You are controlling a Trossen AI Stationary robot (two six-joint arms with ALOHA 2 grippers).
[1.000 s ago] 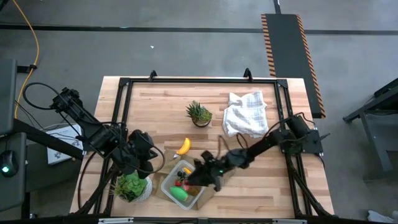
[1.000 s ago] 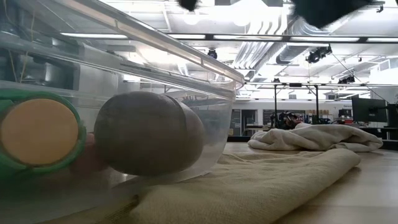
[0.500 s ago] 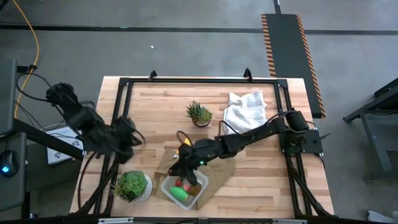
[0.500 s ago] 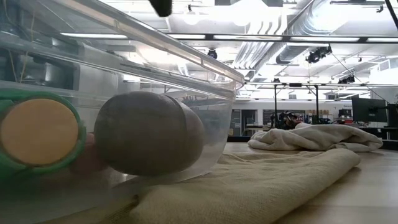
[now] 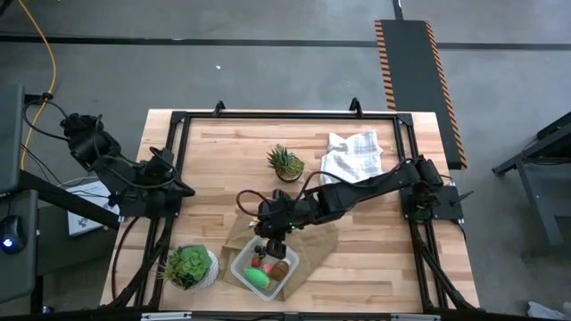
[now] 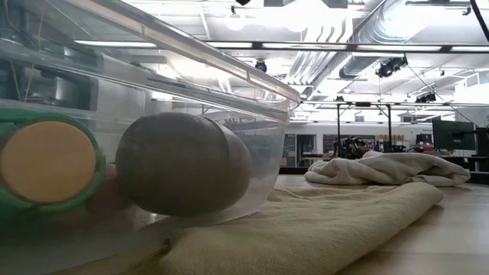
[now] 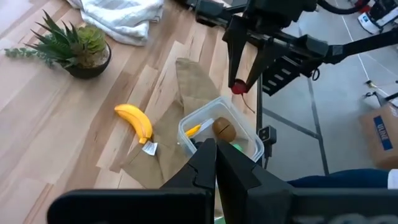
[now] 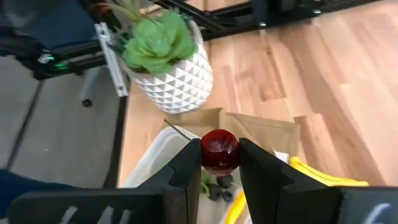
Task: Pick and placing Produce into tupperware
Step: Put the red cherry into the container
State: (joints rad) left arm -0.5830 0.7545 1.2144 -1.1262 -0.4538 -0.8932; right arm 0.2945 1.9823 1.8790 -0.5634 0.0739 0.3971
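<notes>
The right pincer grips a small round red toy fruit between its fingers, hanging above the clear square plastic tupperware, which sits on a flat brown paper bag on the wooden tabletop. The step in hand looks like carrying; next, lowering and releasing inside. The yellow toy banana lies just beside the tupperware. The left pincer, closed and empty, waits well apart from it.

Red fruit aloft; banana beside clear tupperware holding kiwi, probably others
</notes>
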